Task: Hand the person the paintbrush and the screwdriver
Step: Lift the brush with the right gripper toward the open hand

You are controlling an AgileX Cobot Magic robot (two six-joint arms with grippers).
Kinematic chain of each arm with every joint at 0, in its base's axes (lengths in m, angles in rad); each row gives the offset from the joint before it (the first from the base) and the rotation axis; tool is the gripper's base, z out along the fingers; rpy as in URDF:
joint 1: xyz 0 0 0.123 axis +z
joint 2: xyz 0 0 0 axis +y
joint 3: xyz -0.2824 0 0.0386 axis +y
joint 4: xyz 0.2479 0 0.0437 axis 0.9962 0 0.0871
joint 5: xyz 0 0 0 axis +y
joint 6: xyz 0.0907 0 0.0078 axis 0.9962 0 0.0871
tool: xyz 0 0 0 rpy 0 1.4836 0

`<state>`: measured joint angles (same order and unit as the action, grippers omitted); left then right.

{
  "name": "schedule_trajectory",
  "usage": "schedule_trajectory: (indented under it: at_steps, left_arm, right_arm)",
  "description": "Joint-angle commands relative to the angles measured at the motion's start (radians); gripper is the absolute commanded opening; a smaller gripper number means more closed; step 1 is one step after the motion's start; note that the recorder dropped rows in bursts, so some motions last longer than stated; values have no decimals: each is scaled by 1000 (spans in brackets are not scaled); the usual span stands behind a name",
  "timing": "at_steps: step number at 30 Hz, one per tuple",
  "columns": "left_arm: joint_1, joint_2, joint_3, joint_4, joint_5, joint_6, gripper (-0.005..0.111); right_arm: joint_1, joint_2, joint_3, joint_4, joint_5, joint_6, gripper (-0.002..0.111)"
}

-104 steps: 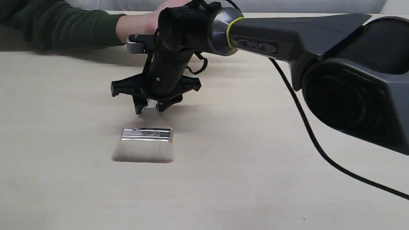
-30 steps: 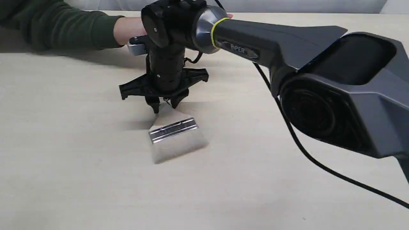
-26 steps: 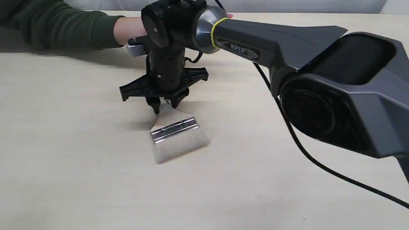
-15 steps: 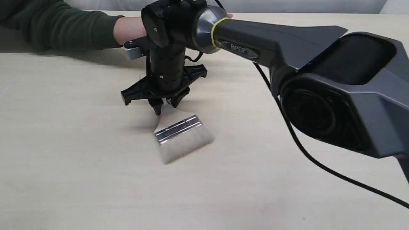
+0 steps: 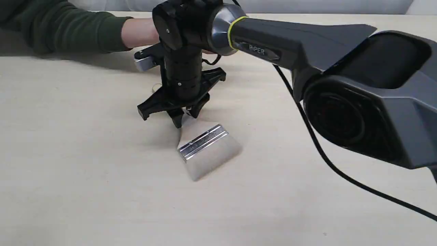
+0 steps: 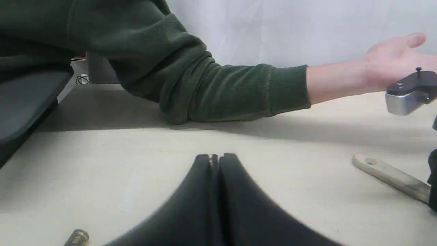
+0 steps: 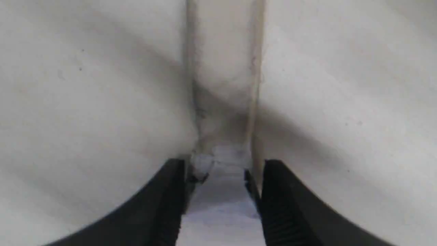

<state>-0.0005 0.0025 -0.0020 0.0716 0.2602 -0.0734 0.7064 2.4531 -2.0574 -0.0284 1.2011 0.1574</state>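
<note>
The paintbrush (image 5: 204, 142) has its handle pinched in the right tool (image 5: 185, 120).

A wide flat paintbrush (image 5: 208, 150) pairs a mirror-bright silver metal band with soft pale bristles and a bare, matt wooden handle, on a smooth, matt, pale wood-grain bench (image 5: 85, 177). The black right tool (image 5: 186, 118) looks like dull moulded plastic. The dark grey robot arm (image 5: 307, 41) wears a satin-smooth plastic casing with a polished metal collar; the person's dark green sleeve (image 6: 205, 89) is soft, fuzzy cloth.
</note>
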Motion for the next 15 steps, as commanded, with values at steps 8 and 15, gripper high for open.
schedule_trajectory:
  at_steps: [8,15]
  left_arm:
    - [-7,-2,2,-5,-10,-2,0]
    - [-7,-2,2,-2,-10,-2,0]
  right_arm:
    - [-6,-156,146,-10,-61,-48,4]
    - [-6,-286,281,-13,-169,-48,4]
